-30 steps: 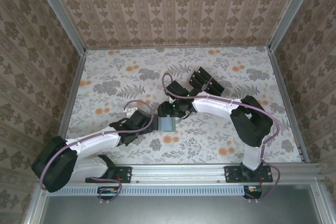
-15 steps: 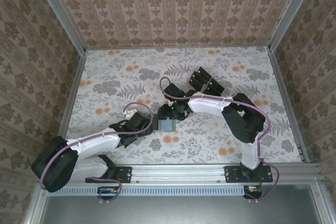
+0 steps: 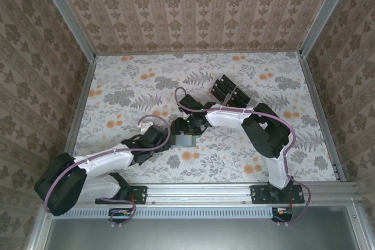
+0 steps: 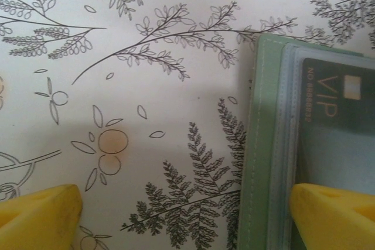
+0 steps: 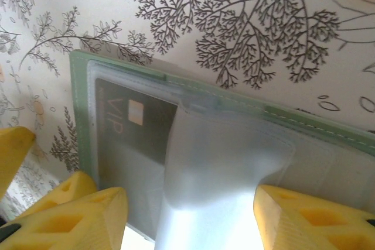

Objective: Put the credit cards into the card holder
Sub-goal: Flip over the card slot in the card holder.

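The sage-green card holder lies open on the floral table, and a black VIP credit card sits under its clear sleeve. My right gripper is over it, part open, holding another credit card across its width. That card shows pale with glare, and its far end is tucked under the sleeve. My left gripper stands wide open at the holder's left edge, with one yellow fingertip on the holder and the other fingertip on the table.
Several more black cards stand in a clear slotted tray behind and to the right of the holder. Patterned walls with metal frame rails enclose the table. The right arm's elbow hangs over the table's right half.
The right gripper has slid left over the card holder with its card, and the right elbow followed to the left. The left arm has barely moved.
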Controlling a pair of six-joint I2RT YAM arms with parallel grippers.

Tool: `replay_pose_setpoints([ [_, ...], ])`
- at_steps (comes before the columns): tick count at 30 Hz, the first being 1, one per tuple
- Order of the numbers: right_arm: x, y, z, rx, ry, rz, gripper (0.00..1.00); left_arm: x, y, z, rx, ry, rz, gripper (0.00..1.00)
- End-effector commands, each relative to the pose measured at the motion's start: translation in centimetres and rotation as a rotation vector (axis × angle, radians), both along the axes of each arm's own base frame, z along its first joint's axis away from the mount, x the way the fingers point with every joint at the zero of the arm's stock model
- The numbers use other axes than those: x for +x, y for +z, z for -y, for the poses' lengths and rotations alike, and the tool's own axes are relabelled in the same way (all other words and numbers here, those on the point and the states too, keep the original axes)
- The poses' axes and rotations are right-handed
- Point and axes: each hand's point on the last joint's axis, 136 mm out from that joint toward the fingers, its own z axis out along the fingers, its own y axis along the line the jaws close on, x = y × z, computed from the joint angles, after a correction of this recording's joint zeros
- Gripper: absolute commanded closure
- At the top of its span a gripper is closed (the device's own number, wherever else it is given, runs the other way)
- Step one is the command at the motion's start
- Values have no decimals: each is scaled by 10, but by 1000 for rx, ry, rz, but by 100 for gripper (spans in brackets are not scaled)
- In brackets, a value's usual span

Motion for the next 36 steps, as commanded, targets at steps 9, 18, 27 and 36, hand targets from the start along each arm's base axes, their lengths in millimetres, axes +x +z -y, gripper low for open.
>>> replay_pose_setpoints([
  [9,-7,-17,-6,21,-32,-65,37,0,31,26,-154,-141,142,0],
  [18,-7,-19,-9,36,-42,-78,37,-1,33,53,-151,-265,139,0],
  [27,-7,-19,-9,39,-49,-78,37,-3,39,52,-108,-261,181,0],
  [36,-8,-22,-8,41,-53,-85,37,1,43,60,-94,-298,191,0],
])
